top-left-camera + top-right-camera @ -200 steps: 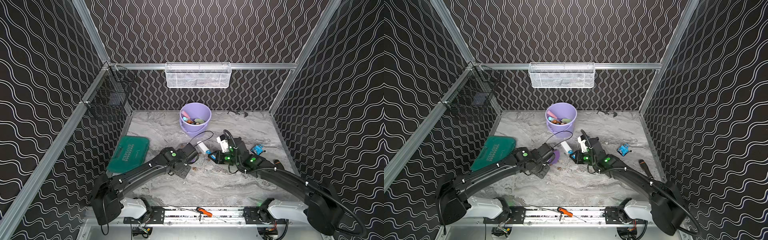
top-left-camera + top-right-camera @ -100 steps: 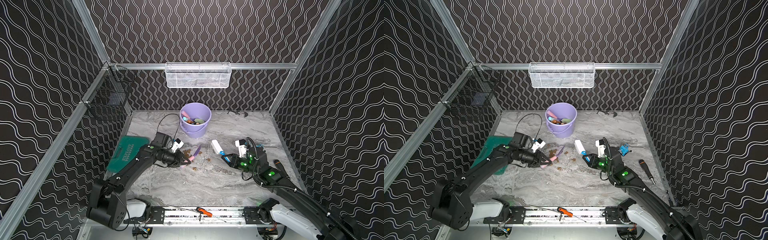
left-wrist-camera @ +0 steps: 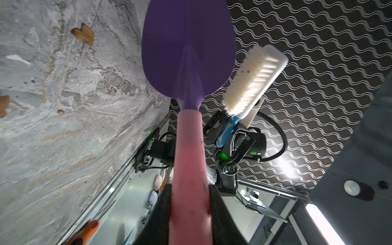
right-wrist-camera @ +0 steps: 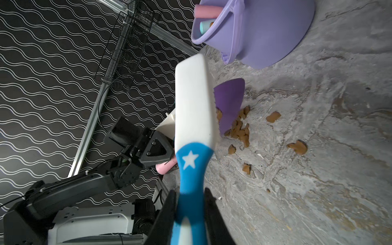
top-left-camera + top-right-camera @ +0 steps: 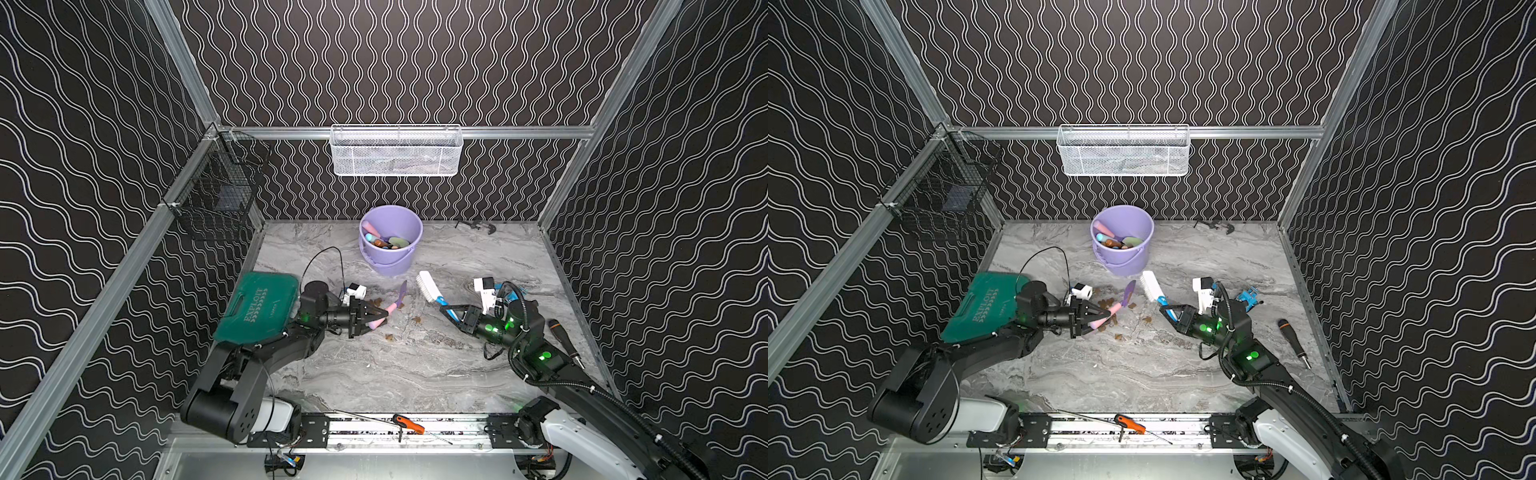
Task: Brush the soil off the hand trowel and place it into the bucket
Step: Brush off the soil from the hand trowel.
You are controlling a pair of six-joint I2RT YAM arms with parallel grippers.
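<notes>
My left gripper [image 5: 376, 322] [image 5: 1100, 320] [image 3: 189, 212] is shut on the pink handle of the hand trowel [image 5: 402, 291] [image 5: 1128, 293]. Its purple blade [image 3: 186, 46] [image 4: 230, 101] is turned on edge well above the table, and the face I see is bare. Brown soil [image 5: 390, 337] [image 5: 1119, 336] [image 4: 239, 131] [image 3: 83, 36] lies in clumps under and around the blade. My right gripper [image 5: 453, 313] [image 5: 1173, 313] [image 4: 191, 212] is shut on the blue handle of a white brush [image 5: 428, 286] [image 5: 1151, 286] [image 4: 192, 101] [image 3: 254, 78], a little right of the blade. The lilac bucket [image 5: 388, 262] [image 5: 1121, 262] [image 4: 265, 31] stands just behind them.
Other tools lie inside the bucket. A green case [image 5: 259, 307] lies left of my left arm. A black-handled screwdriver [image 5: 561, 336] and a blue clamp [image 5: 1248, 297] lie at the right. A white mesh basket [image 5: 395, 151] hangs on the back wall, a black wire basket [image 5: 220, 195] on the left wall.
A second ago both grippers were close together at the table's centre. They have both risen and moved a little right, and loose soil now shows between them.
</notes>
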